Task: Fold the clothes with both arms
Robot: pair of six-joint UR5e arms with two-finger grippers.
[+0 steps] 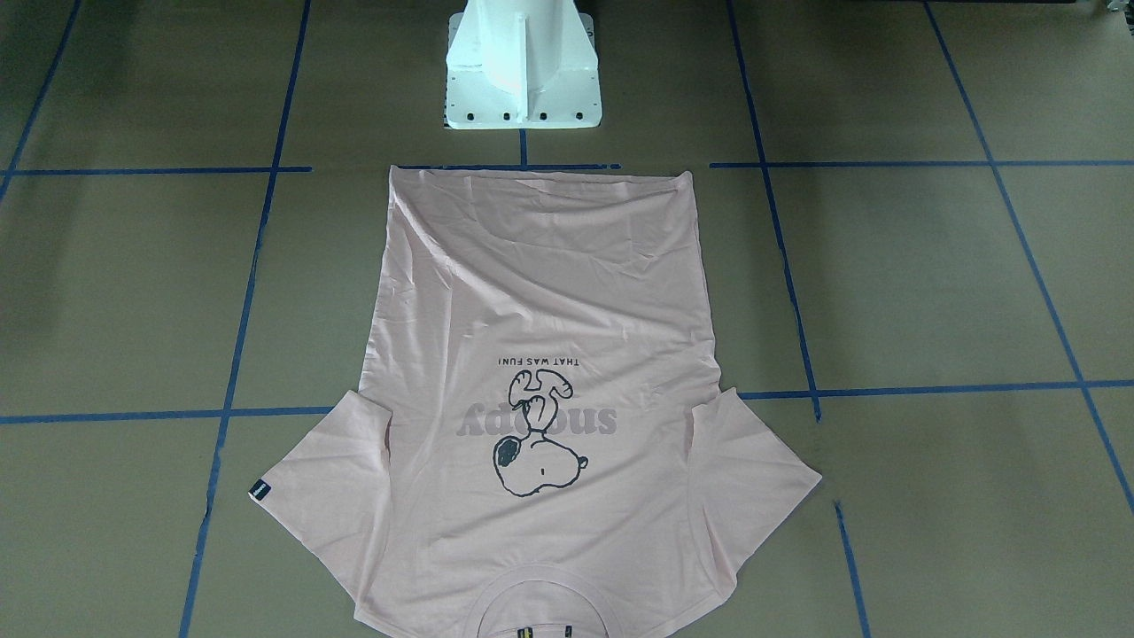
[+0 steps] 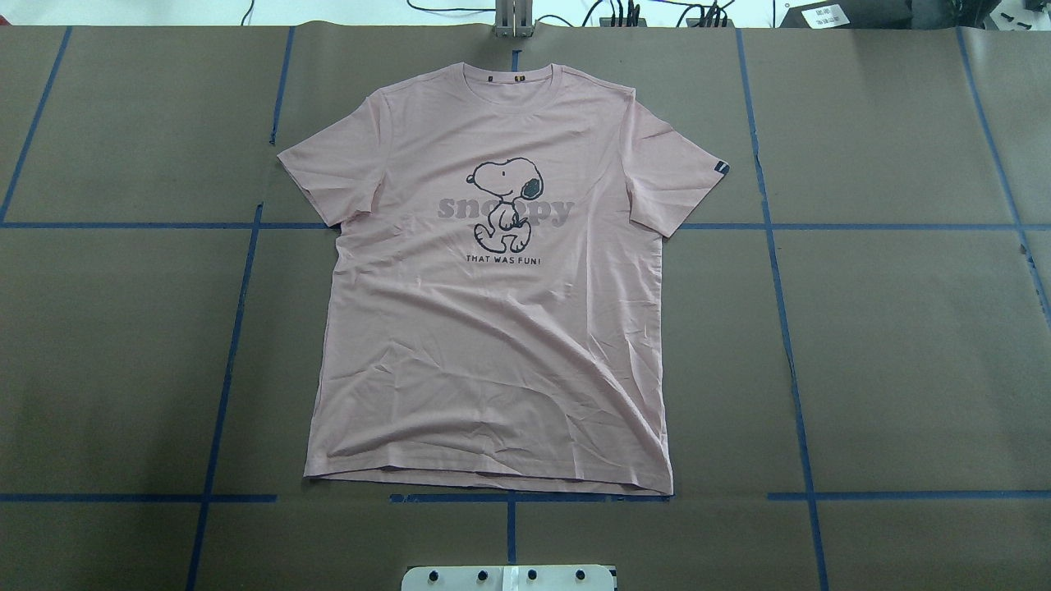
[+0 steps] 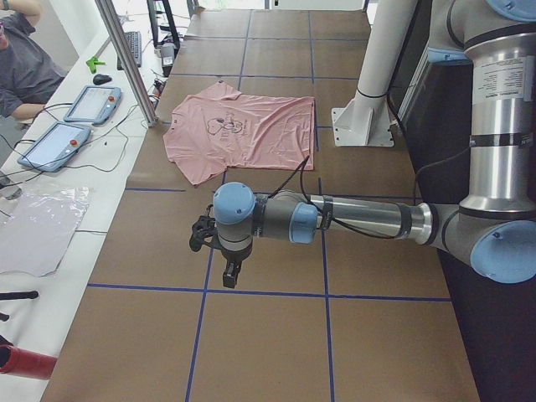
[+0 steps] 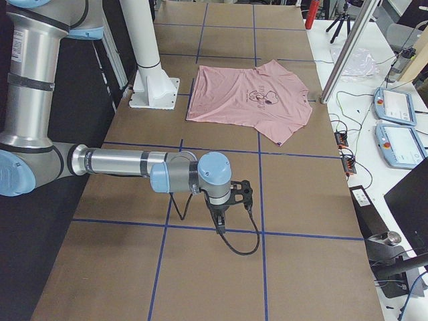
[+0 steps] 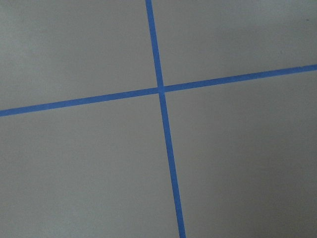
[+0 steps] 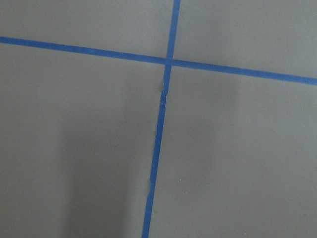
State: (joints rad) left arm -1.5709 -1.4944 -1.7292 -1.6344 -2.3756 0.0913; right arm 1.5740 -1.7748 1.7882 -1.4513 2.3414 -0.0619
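The pink T-shirt (image 2: 493,328) lies flat, print up, mid-surface (image 2: 903,369), hem nearest the pedestal (image 1: 523,80). Left fingers (image 3: 201,237) and right fingers (image 4: 242,192) hang well apart from it; their opening cannot be told. Risk: creased fabric may cause uneven pinches, skewing the fold.

Overhead and front-facing views look down from opposite table (image 2: 903,328) edges, sharing the T-shirt (image 2: 493,345); side views look along from each end; wrist cameras, seemingly close, face tape crossings (image 5: 160,89).
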